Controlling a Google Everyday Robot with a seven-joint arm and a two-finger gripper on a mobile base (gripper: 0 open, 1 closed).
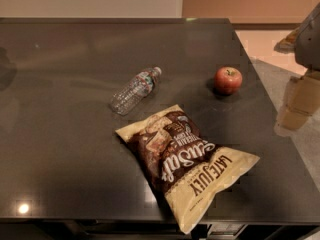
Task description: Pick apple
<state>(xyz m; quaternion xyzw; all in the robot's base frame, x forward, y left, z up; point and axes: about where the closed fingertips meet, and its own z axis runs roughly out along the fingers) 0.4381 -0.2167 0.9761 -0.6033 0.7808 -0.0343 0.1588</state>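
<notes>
Lying nearest, at lower centre of the frame, the chip bag [187, 161] read "LATE JULY" along its pale edge (the larger script beside it stayed illegible). Beyond it, upper left, a water bottle [135, 90] lay on its side, its label unreadable. Farther right sat the apple [228, 80], stem up, apart from both. The gripper was at the right edge of the frame, to the right of the apple, and open.
</notes>
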